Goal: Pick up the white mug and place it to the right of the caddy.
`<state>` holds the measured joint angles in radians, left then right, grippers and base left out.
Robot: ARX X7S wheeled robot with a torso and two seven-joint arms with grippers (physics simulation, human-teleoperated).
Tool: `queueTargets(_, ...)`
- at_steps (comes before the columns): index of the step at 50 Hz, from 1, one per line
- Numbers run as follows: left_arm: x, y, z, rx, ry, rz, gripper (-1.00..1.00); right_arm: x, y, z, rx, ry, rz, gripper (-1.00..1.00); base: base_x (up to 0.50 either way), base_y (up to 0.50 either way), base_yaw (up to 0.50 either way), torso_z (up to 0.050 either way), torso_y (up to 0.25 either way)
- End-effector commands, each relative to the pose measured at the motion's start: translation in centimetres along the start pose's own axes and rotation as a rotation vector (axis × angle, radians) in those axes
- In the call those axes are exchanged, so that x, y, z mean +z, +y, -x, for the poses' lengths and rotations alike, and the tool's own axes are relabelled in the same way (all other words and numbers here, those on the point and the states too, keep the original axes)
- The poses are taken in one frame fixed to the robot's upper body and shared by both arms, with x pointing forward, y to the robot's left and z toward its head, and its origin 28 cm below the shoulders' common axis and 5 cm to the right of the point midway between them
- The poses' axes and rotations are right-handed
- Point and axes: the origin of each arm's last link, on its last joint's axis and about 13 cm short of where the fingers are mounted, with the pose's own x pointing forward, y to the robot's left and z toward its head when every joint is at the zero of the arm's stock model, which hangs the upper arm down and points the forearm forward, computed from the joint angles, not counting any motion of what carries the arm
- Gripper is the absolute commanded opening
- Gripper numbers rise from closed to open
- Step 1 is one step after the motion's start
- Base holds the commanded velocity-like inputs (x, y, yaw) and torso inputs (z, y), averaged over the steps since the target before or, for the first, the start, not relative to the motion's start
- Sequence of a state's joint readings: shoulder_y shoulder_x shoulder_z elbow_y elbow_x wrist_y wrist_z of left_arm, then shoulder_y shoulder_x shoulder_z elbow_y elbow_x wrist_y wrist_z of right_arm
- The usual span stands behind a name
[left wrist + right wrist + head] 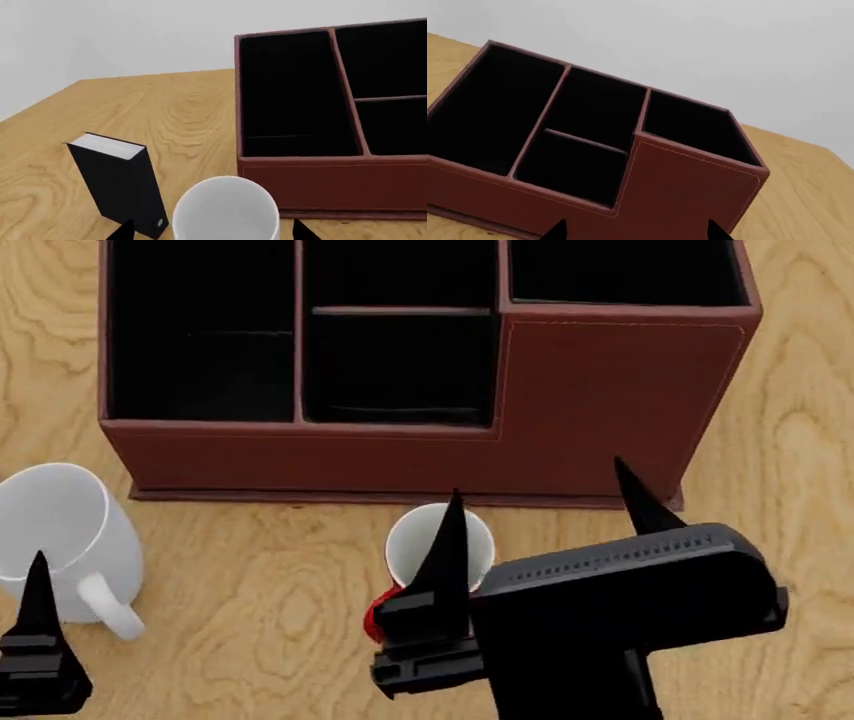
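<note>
The open, empty left end effector (pixel 38 640) hovers just short of the white mug (pixel 60 540). Advance squarely, straddling its wall clear of the handle, then close firmly.

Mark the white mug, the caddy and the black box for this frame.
white mug (pixel 54 525): head view, on the inside of its open mouth.
caddy (pixel 621 400): head view, on the front wall of its taller corner section.
black box (pixel 117 192): left wrist view, on its dark broad side.

You had a light oak-grain wooden table (pixel 167 110) beneath the grippers, with a plain pale grey wall (pixel 694 45) beyond.
</note>
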<state>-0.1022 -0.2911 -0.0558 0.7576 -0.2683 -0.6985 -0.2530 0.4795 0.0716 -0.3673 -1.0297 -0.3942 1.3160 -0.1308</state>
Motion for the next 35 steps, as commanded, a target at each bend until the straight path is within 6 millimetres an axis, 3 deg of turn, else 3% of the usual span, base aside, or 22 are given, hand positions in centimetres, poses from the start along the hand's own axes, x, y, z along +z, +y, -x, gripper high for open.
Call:
queueTargets(1,-0.1,2.0,0.5,0.097,0.028,-0.048,1.0,2.3,0.8,-0.6,0.113,0.002,-0.018,1.0,0.0,0.0,0.0,0.0,0.0)
queueTargets(24,0.0,5.1,0.5,0.254,0.015,-0.079,1.0,4.3,4.4,-3.4,0.433,0.022,0.035,1.0,0.0,0.0,0.0,0.0,0.0)
queueTargets(26,0.0,5.4,0.4,0.27,0.015,-0.079,1.0,4.8,4.3,-3.6,0.398,0.028,0.032,1.0,0.0,0.0,0.0,0.0,0.0)
queueTargets(28,0.1,5.6,0.5,0.278,0.015,-0.08,1.0,5.2,4.7,-3.3,0.479,0.033,0.033,1.0,0.0,0.0,0.0,0.0,0.0)
queueTargets(35,0.0,6.2,0.4,0.303,0.013,-0.091,1.0,5.0,6.1,-4.0,0.563,0.047,0.028,1.0,0.0,0.0,0.0,0.0,0.0)
